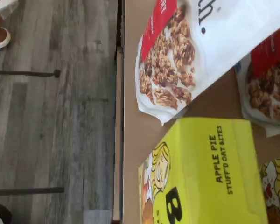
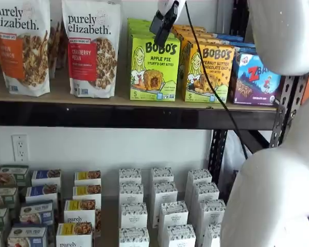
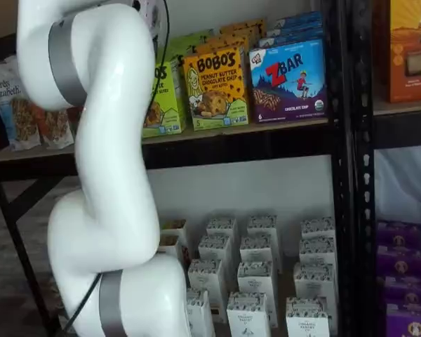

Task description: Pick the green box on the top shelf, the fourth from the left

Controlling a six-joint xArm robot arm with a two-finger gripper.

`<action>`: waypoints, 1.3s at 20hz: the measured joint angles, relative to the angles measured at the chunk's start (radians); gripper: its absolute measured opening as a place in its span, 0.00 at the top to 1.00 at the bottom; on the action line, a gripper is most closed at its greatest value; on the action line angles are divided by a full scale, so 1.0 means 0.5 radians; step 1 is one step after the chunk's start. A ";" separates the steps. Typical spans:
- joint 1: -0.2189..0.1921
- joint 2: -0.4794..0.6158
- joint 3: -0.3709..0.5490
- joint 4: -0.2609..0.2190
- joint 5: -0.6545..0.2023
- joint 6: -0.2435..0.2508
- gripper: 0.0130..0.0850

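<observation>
Shelf view, left to right: Purely Elizabeth cranberry pecan granola bag (image 2: 92,47), then the hand (image 2: 164,23), fingers seemingly spread wide, directly above the green box (image 2: 153,67) on the top shelf (image 2: 62,92). Light, stiff carton, probably crushable; pinch its side walls.

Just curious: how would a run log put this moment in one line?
phase: approach | gripper: above lime-green Bobo's apple pie carton | holding: nothing | tan wooden top shelf: carton standing
</observation>
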 joint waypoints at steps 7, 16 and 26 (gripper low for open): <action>0.002 0.058 -0.053 -0.043 0.051 -0.006 0.00; 0.031 0.103 -0.065 -0.088 0.056 0.005 0.00; 0.083 0.103 -0.008 -0.158 -0.006 0.032 0.00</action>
